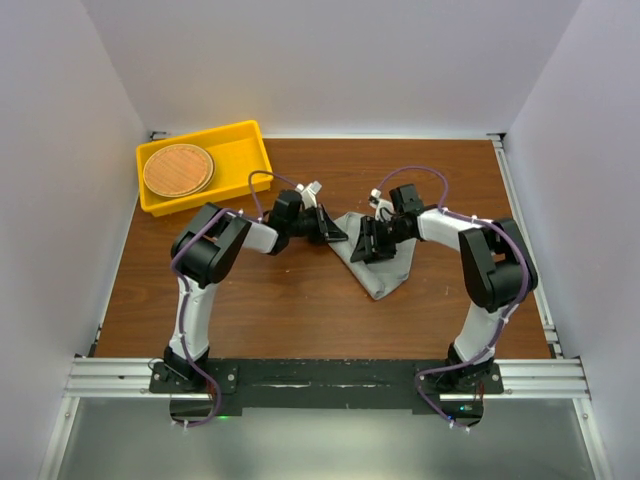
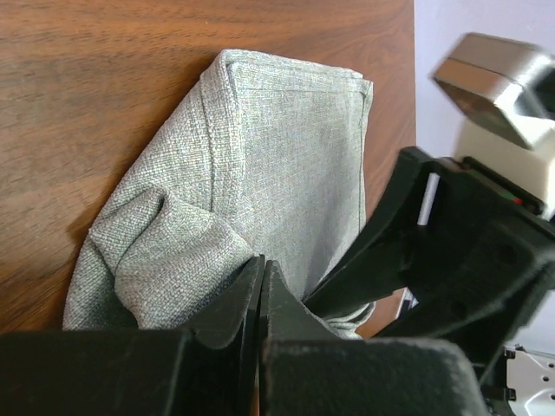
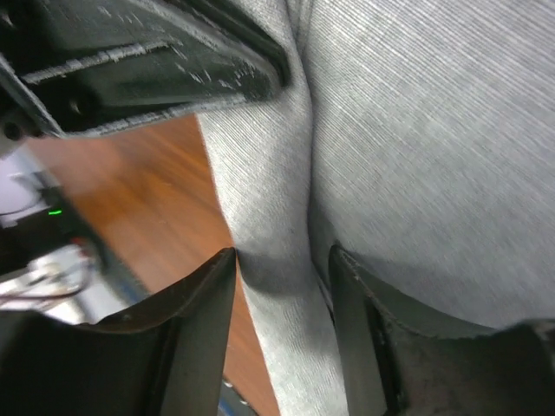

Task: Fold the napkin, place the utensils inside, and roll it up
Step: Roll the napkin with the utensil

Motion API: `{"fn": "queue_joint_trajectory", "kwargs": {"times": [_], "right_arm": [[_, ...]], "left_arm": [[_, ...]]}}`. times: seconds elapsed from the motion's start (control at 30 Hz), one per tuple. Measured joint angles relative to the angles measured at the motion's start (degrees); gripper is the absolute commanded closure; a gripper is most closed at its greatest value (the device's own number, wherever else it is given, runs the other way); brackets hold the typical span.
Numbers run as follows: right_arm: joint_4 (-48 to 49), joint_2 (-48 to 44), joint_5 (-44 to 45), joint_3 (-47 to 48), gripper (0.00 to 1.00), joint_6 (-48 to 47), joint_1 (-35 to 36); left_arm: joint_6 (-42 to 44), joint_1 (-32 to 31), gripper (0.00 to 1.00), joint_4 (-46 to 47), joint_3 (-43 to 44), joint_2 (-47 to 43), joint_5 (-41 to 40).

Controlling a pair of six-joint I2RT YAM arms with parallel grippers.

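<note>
The grey napkin (image 1: 378, 262) lies bunched and partly folded in the middle of the table. It also shows in the left wrist view (image 2: 277, 156) and the right wrist view (image 3: 416, 130). My left gripper (image 1: 332, 231) is at its upper left corner, jaws pressed together at the cloth's edge (image 2: 260, 264). My right gripper (image 1: 366, 246) is at its lower left edge. Its fingers (image 3: 208, 286) are open, with a raised fold of the cloth between them (image 3: 279, 260). The two grippers are close together. No utensils are in view.
A yellow tray (image 1: 245, 150) stands at the back left with a round brown woven disc (image 1: 178, 169) in it. The brown wooden table (image 1: 280, 310) is walled in by white panels. A black rail runs along the near edge.
</note>
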Motion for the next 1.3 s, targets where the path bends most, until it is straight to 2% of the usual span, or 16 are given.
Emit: {"fn": "queue_joint_trajectory", "kwargs": {"times": [0.2, 0.33, 0.37, 0.47, 0.57, 0.63, 0.73, 0.83, 0.97, 1.17, 1.3], "right_arm": [[-8.6, -9.0, 12.3, -1.8, 0.46, -4.1, 3.7], [-10.1, -16.3, 18.5, -7.5, 0.53, -4.2, 7.1], [-10.3, -17.4, 19.8, -8.8, 0.59, -4.2, 7.6], [-9.3, -19.1, 23.0, -11.4, 0.66, -3.9, 8.4], [-9.2, -19.5, 25.7, -11.6, 0.67, -3.2, 8.9], [-10.7, -19.8, 27.7, -10.7, 0.63, -2.8, 9.4], [-14.1, -20.8, 30.0, -7.9, 0.47, -2.6, 10.0], [-13.8, -22.1, 31.5, -5.8, 0.39, -3.2, 11.0], [-13.5, -19.0, 34.8, -1.5, 0.35, -5.2, 14.4], [-12.0, -4.7, 42.2, 9.8, 0.34, -7.5, 21.2], [-11.6, 1.6, 47.6, 13.4, 0.36, -7.9, 24.2]], "left_arm": [[0.9, 0.0, 1.0, -2.5, 1.2, 0.0, 0.1], [1.5, 0.0, 1.0, -4.5, 2.2, 0.0, 0.3], [1.7, 0.0, 1.0, -4.9, 2.4, 0.0, 0.5], [2.1, 0.0, 1.0, -6.3, 2.9, 0.0, 0.6], [2.3, 0.0, 1.0, -7.9, 3.7, 0.0, 0.6], [2.5, 0.0, 1.0, -9.4, 4.4, 0.0, 0.6], [2.8, 0.0, 1.0, -11.3, 5.2, 0.0, 0.6], [3.4, 0.0, 1.0, -12.6, 5.8, 0.0, 0.8], [4.0, 0.0, 1.0, -15.0, 6.9, 0.0, 1.0], [4.8, 0.0, 1.0, -16.6, 7.6, 0.0, 1.0], [4.9, 0.0, 1.0, -16.8, 7.6, 0.0, 1.1]]}}
